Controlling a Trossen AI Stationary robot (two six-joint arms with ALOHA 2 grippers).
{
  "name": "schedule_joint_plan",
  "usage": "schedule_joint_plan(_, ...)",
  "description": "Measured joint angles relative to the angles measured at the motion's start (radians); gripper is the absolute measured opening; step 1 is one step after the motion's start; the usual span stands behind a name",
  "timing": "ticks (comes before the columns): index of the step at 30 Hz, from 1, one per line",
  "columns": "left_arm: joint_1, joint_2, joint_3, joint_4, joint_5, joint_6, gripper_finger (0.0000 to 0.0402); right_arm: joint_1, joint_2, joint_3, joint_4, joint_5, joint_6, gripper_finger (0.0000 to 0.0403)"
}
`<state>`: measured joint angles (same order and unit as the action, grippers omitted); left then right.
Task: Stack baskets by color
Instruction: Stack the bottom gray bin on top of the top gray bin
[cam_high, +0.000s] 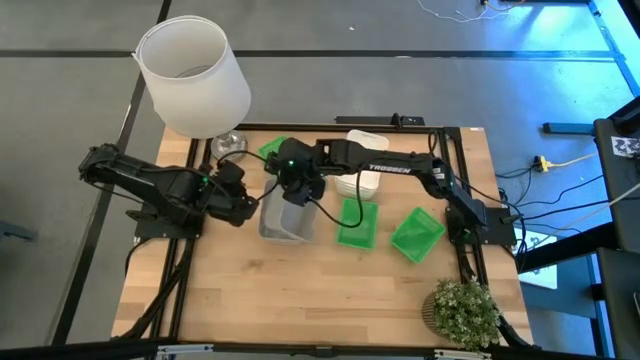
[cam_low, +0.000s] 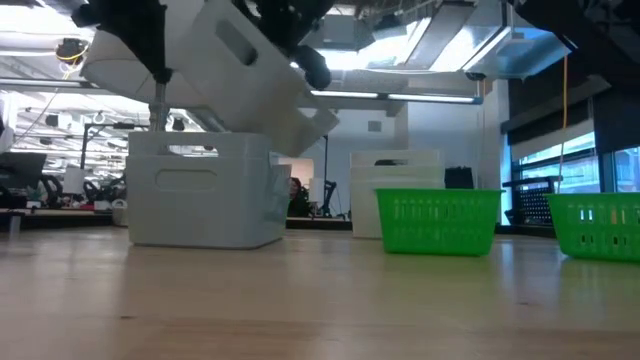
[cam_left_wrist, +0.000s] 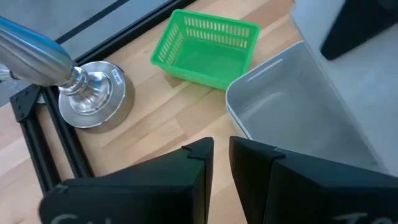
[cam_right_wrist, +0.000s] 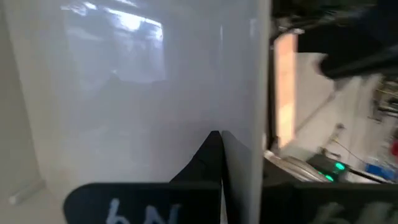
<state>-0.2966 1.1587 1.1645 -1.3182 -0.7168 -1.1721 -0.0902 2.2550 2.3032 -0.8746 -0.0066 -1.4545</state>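
Note:
A translucent grey basket (cam_high: 283, 222) (cam_low: 205, 192) stands on its bottom on the table. A second grey basket (cam_low: 250, 70) hangs tilted above it, with my right gripper (cam_high: 294, 186) shut on it. My left gripper (cam_high: 240, 198) (cam_left_wrist: 221, 168) hovers just left of the standing grey basket, its fingers slightly open with nothing between them. Green baskets rest at the far left (cam_high: 272, 148) (cam_left_wrist: 205, 46), the middle (cam_high: 357, 224) (cam_low: 437, 220) and the right (cam_high: 417, 235). White baskets (cam_high: 362, 165) sit behind the right arm. My right gripper pinches one wall (cam_right_wrist: 239, 124) of the upper grey basket between its two fingers (cam_right_wrist: 210, 158), one on each face of the wall. The fingers slant down from the table's right. The basket hangs tilted above the standing grey basket; whether its low corner (cam_low: 305, 125) touches that basket's rim I cannot tell.
A white lampshade (cam_high: 193, 75) on a metal stand with a round base (cam_left_wrist: 93, 93) rises at the far left corner. A potted plant (cam_high: 462, 312) sits at the near right edge. Bare wood (cam_high: 300, 300) stretches along the near side.

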Motion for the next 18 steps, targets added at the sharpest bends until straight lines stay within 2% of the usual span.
schedule_joint_plan(6, 0.000, 0.001, 0.000, -0.003, 0.000, 0.000, 0.0044, 0.000, 0.000, 0.001, -0.069, -0.058, -0.048, 0.0000)
schedule_joint_plan(14, 0.000, 0.000, 0.000, -0.006, -0.003, -0.001, 0.0044, -0.001, 0.000, 0.001, -0.067, -0.059, -0.084, 0.0001)
schedule_joint_plan(18, 0.000, 0.000, 0.000, -0.007, 0.005, -0.001, 0.0044, -0.001, 0.000, -0.013, -0.051, -0.059, -0.088, 0.0013)
